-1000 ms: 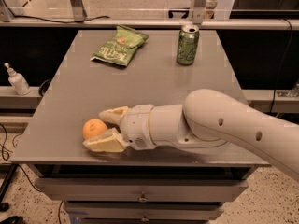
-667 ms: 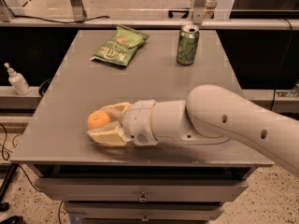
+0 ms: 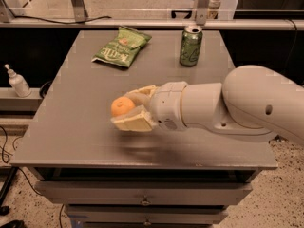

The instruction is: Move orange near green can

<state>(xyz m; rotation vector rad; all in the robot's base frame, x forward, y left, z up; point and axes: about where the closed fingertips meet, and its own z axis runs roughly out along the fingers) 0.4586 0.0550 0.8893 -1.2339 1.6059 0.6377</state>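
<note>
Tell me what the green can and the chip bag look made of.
The green can looks like thin metal, given its silvery top rim; label glossy. The chip bag seems plastic film, crinkled with sheen. The end effector, above the front of the table, grips the orange.

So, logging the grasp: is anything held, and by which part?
Yes: the gripper, above the grey table's front, holds the small round orange fruit, fingers pressing its opposite sides.
</note>
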